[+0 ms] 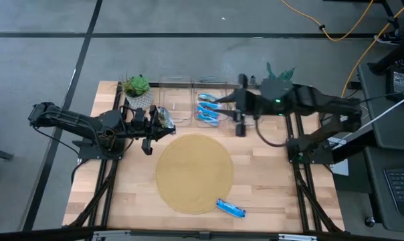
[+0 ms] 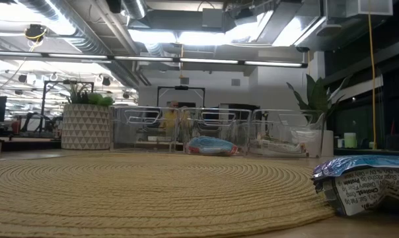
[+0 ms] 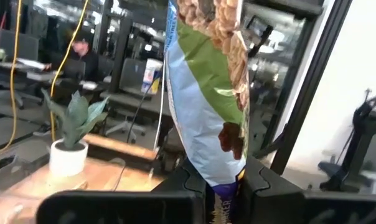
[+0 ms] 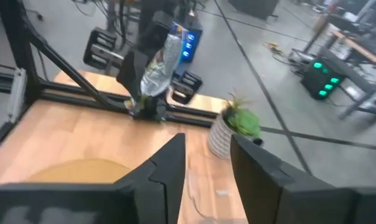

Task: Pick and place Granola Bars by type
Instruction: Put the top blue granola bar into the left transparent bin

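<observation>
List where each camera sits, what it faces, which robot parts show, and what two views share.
High view: overhead, straight down on the wooden table; both arms show.
Low view: table height, across the round woven mat to the clear plastic bins; no arm.
Left wrist view: past the left gripper, shut on a green-and-silver wrapped granola bar.
Right wrist view: past the right gripper, empty, toward the left arm.
Shared: that bar also shows in the right wrist view.

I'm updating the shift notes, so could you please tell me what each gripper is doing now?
Left gripper: closed on a green-brown granola bar.
Right gripper: open, holding nothing.
</observation>
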